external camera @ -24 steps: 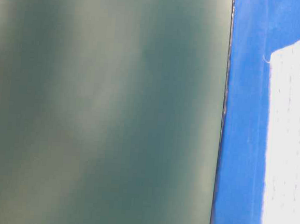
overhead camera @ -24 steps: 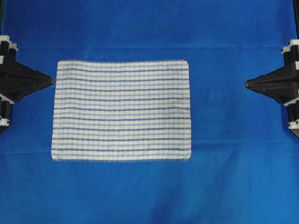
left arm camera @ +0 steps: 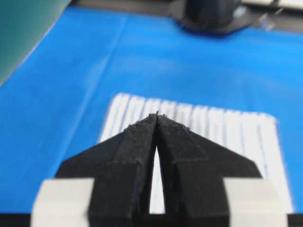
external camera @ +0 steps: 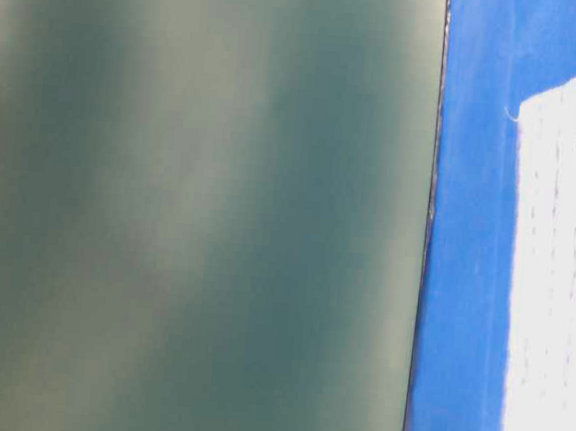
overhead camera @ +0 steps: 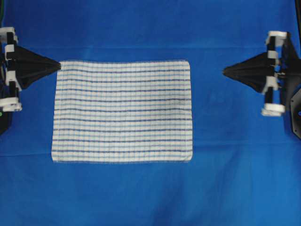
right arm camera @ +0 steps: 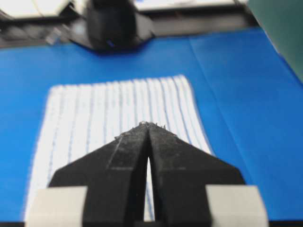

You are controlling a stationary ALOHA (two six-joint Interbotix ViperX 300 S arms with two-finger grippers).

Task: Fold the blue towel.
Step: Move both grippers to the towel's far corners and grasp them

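Jaws clenched on both arms, tips meeting and nothing between them: left gripper point(overhead camera: 58, 67) sits at the far-left corner of the blue-striped white towel point(overhead camera: 122, 110), right gripper point(overhead camera: 225, 71) well apart from the towel's right edge over bare blue table covering point(overhead camera: 150, 197). Towel lies flat and unfolded at centre; wrist views show each closed tip point(left arm camera: 156, 115) point(right arm camera: 147, 124) up close, while the table-level view gives only a blurred green panel point(external camera: 199, 209) and a towel edge. Against the earlier overhead frame, both grippers have come inward and up-frame; towel unmoved.

One blue-striped white towel point(overhead camera: 122, 111), one blue table covering point(overhead camera: 235, 188), two black pincers, left pincer point(overhead camera: 58, 67), right pincer point(overhead camera: 225, 71)
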